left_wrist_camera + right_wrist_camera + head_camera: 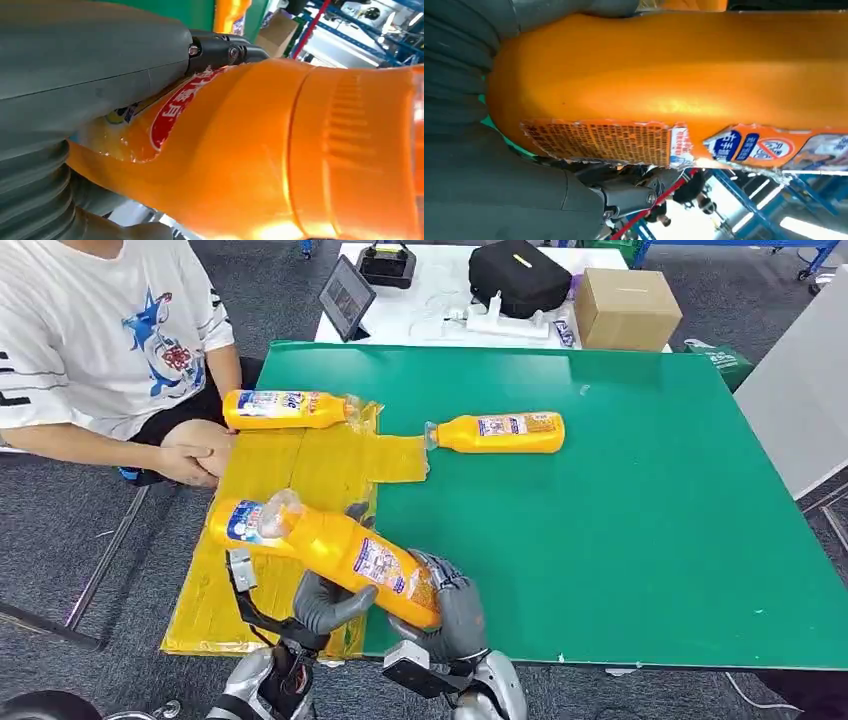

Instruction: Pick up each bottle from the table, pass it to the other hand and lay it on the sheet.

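Note:
Both my hands hold one orange bottle [350, 552] [280, 150] [674, 75] above the table's near edge. It is tilted, with its clear cap toward the yellow sheet [300, 465]. My left hand [320, 605] [75, 75] grips its middle and my right hand [455, 615] [489, 190] wraps its base. A second bottle [285, 408] lies on the sheet's far end. A third [238, 523] lies on the sheet just behind the held one, partly hidden by it. Another bottle [500, 432] lies on the green table [650, 540], cap beside the sheet's edge.
A person in a white shirt sits at the left, one hand by the sheet's left edge. Behind the green table, a white table carries a tablet [346, 295], a black bag [520, 275] and a cardboard box [625, 308].

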`<action>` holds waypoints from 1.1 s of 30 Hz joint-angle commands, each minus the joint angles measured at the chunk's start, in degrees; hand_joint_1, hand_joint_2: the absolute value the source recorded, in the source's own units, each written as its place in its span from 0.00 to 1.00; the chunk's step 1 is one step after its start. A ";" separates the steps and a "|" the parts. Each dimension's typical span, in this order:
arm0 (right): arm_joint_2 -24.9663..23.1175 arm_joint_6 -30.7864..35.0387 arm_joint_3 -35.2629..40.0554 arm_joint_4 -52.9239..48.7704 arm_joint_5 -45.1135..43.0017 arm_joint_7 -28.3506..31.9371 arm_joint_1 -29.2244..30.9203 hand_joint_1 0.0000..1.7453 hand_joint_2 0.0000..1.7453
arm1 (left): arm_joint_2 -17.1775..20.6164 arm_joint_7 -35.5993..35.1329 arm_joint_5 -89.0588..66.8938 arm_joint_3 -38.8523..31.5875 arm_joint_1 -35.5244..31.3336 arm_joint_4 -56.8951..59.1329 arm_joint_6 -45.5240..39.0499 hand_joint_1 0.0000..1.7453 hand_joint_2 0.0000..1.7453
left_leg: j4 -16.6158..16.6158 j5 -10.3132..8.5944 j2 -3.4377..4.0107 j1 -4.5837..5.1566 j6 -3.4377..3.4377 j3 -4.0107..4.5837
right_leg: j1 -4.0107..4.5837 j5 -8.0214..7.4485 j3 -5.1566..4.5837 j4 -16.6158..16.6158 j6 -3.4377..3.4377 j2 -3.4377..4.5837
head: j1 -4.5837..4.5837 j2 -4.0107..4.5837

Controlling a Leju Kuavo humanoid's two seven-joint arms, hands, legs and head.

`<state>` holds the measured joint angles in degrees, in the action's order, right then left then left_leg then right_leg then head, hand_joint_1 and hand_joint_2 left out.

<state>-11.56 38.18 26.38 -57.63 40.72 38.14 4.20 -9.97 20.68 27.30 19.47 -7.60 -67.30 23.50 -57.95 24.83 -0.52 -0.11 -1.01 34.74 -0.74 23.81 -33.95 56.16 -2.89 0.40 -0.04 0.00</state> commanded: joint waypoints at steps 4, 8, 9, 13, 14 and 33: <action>-0.08 -1.59 6.42 11.71 2.71 -1.11 3.82 1.00 1.00 | 1.28 -0.71 -0.45 2.88 -3.58 5.17 0.02 0.00 1.00 | 0.05 0.04 0.01 -0.06 0.05 -0.19 | 0.07 0.02 0.21 -0.08 0.09 -0.05 | 0.02 0.00; -0.43 -2.43 7.82 14.00 3.17 -1.70 4.49 1.00 1.00 | 1.29 -0.18 -1.08 2.86 -3.68 5.22 -0.28 0.00 1.00 | 0.05 0.03 -0.01 -0.05 0.05 -0.18 | 0.07 0.03 0.20 -0.08 0.09 -0.06 | 0.02 0.00; -0.43 -2.43 7.82 14.00 3.17 -1.70 4.49 1.00 1.00 | 1.29 -0.18 -1.08 2.86 -3.68 5.22 -0.28 0.00 1.00 | 0.05 0.08 -0.01 -0.09 0.07 -0.28 | 0.11 0.06 0.32 -0.10 0.13 -0.09 | 0.00 0.00; -0.53 -2.83 8.48 14.86 2.42 -2.08 5.10 1.00 1.00 | 0.94 0.93 -2.90 2.54 -3.12 3.94 -1.46 0.07 1.00 | 0.02 0.05 -0.04 -0.07 0.05 -0.16 | 0.09 0.05 0.20 -0.07 0.09 -0.11 | 0.02 0.00; -0.53 -2.83 8.48 14.86 2.42 -2.08 5.10 1.00 1.00 | 0.94 0.93 -2.90 2.54 -3.12 3.94 -1.46 0.07 1.00 | 0.03 0.03 -0.02 -0.03 0.03 -0.11 | 0.04 0.03 0.11 -0.05 0.06 -0.07 | 0.02 0.00; -0.45 -8.20 5.56 7.39 -5.06 -2.94 3.44 0.00 0.00 | 0.52 2.99 -7.28 -0.04 -0.89 -1.18 -5.84 1.00 1.00 | 0.00 0.03 0.00 -0.02 0.03 -0.05 | 0.03 0.04 0.06 -0.01 0.06 -0.05 | 0.02 0.00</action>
<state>-12.87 34.38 31.54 -48.15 39.58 35.58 8.24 -9.51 23.06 21.44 19.45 -7.37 -66.60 20.05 -57.95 24.83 -0.50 -0.10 -1.00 34.74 -0.74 23.81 -33.97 56.16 -2.89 0.41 -0.02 0.00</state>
